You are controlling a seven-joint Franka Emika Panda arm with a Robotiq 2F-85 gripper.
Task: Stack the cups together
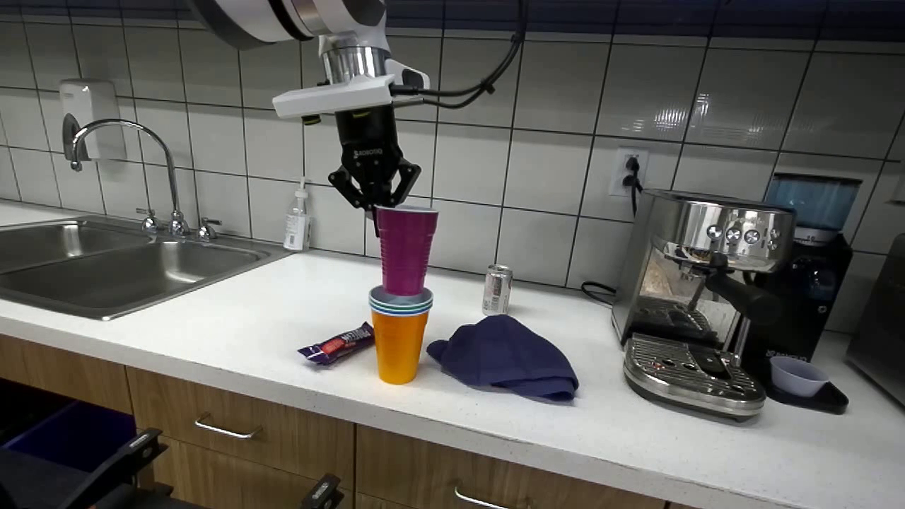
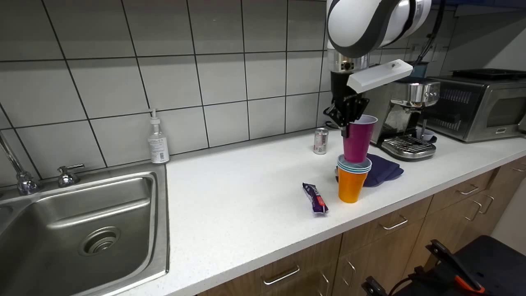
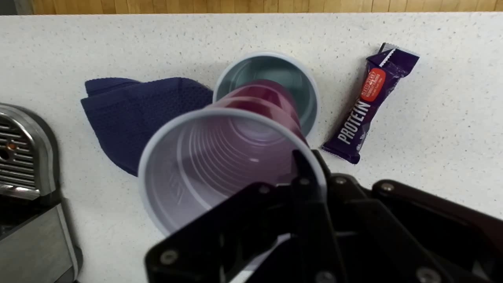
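Observation:
The purple-magenta cup (image 1: 408,253) is upright with its mouth up, and it also shows in an exterior view (image 2: 358,142) and the wrist view (image 3: 235,145). My gripper (image 1: 377,220) is shut on its rim, one finger inside the wall and one outside, as the wrist view (image 3: 308,161) shows. The orange cup (image 1: 399,346) stands on the counter, also seen in an exterior view (image 2: 351,188). Thin blue and green rims (image 1: 401,307) show at its top; those cups' bodies are hidden inside it. The purple cup's base is at the stack's mouth (image 3: 304,74); how deep it sits I cannot tell.
A dark blue cloth (image 1: 505,360) lies beside the stack. A protein bar (image 1: 338,344) lies on the other side. A small silver can (image 1: 497,290) stands behind. A coffee machine (image 1: 700,311) and a sink (image 2: 158,230) flank the area. The counter's front edge (image 1: 368,408) is close.

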